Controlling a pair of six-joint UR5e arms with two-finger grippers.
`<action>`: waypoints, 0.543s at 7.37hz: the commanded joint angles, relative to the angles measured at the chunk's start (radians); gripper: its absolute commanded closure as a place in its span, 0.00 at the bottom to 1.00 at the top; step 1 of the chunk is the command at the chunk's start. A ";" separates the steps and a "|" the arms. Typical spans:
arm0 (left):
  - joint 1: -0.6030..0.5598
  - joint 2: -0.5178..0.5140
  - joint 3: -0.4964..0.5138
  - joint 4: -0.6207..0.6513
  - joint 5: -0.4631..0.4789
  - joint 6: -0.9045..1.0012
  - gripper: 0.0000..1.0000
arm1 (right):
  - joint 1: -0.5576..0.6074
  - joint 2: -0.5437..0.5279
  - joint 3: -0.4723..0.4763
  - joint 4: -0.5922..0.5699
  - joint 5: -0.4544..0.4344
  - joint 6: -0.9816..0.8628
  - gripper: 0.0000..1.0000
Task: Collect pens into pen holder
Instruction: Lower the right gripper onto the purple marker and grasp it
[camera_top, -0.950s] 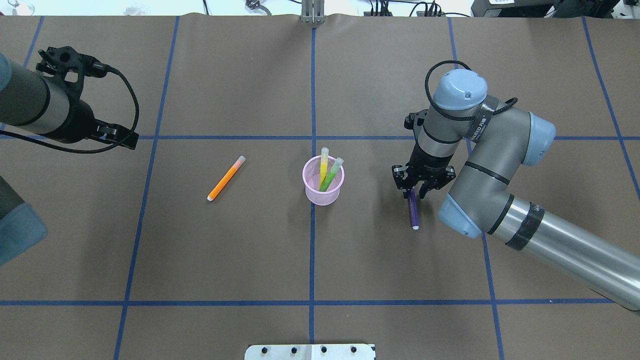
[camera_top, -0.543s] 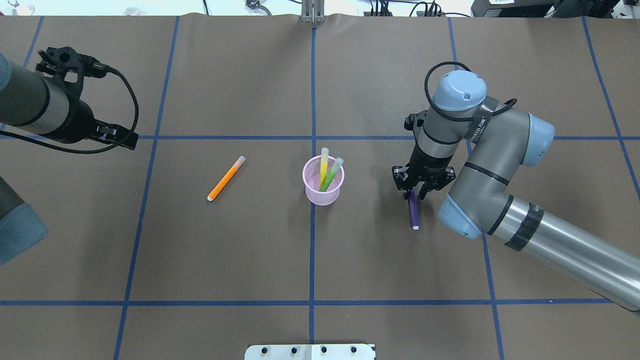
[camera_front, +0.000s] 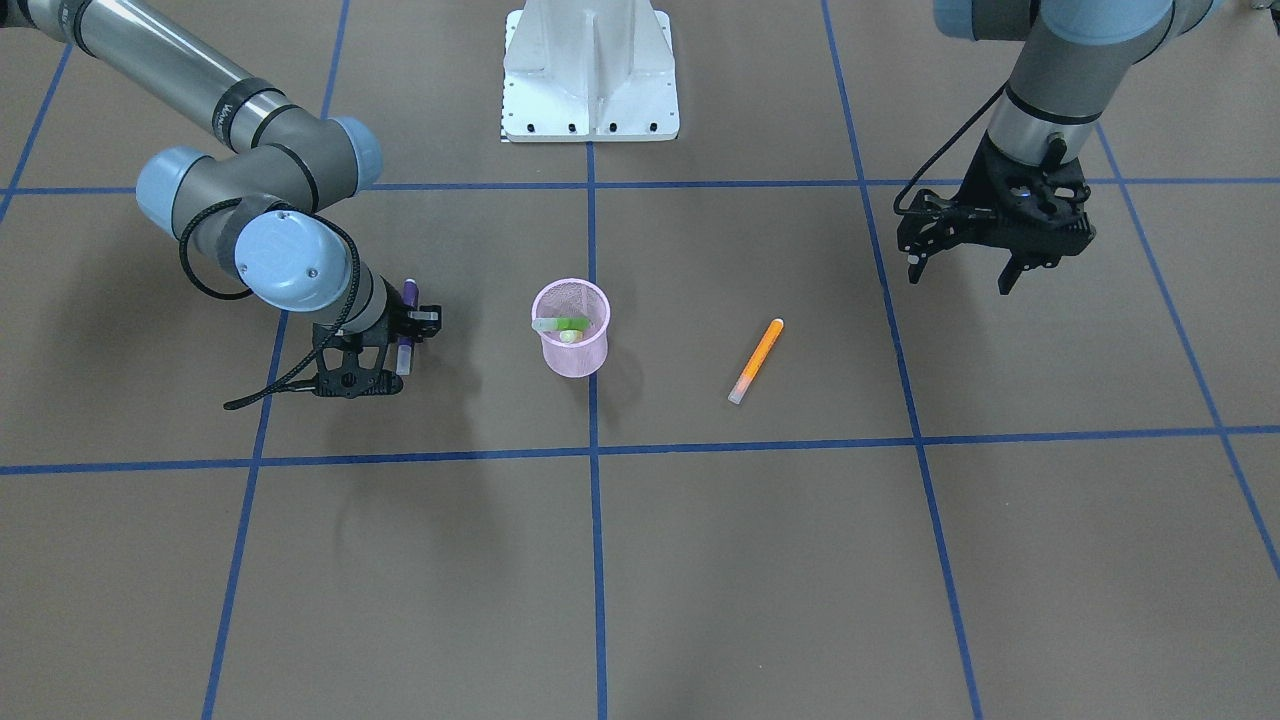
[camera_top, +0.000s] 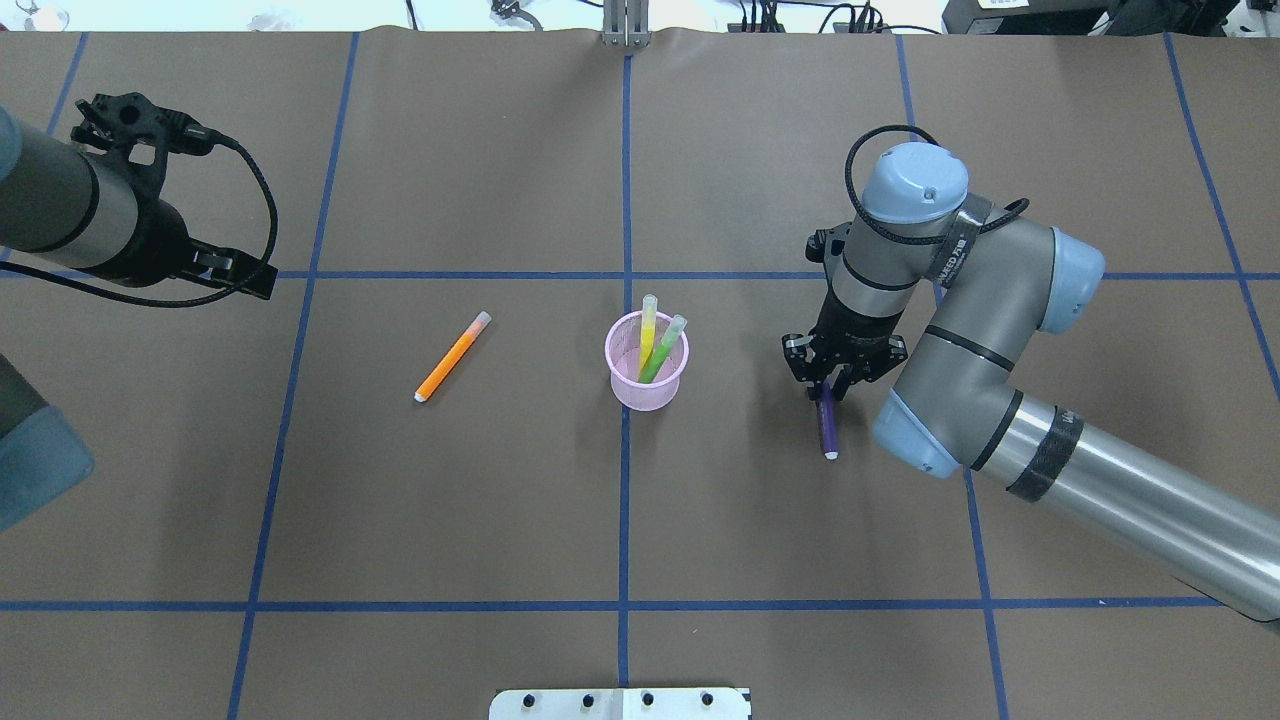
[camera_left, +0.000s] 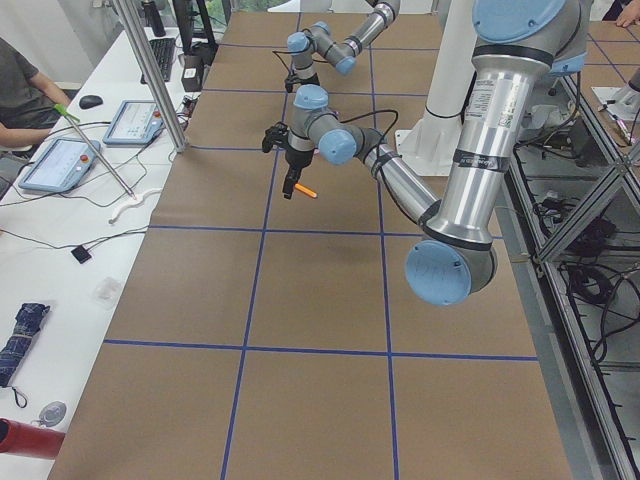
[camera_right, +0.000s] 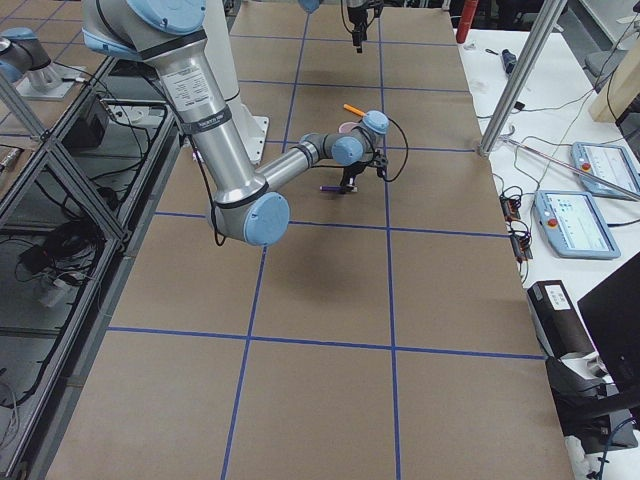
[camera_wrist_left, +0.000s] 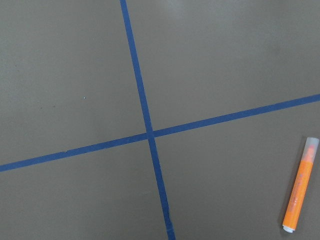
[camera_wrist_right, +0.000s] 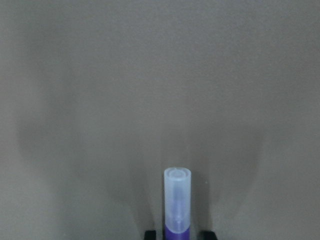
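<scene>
The pink mesh pen holder stands at the table's middle with the yellow pen and the green pen upright in it. The orange pen lies on the table to its left and also shows in the left wrist view. The purple pen lies to the holder's right. My right gripper is down over the pen's capped end, its fingers closing on the pen. My left gripper hangs open and empty, high, away from the orange pen.
The white metal base stands at the robot's side of the table. Blue tape lines grid the brown surface. An operator sits at a side desk with tablets.
My right gripper's fingers have drawn in around the purple pen and the right arm has shifted slightly left. The pen's white end has stayed in place. The left arm has not moved.
</scene>
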 joint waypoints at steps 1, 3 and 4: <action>0.000 0.001 -0.008 0.000 0.000 0.000 0.01 | 0.000 0.001 0.001 0.001 0.003 -0.012 1.00; -0.008 0.000 -0.010 -0.005 -0.002 0.000 0.01 | 0.025 0.010 0.074 0.001 0.012 0.001 1.00; -0.012 -0.002 -0.013 -0.008 -0.003 0.002 0.01 | 0.036 -0.019 0.221 0.002 -0.066 0.077 1.00</action>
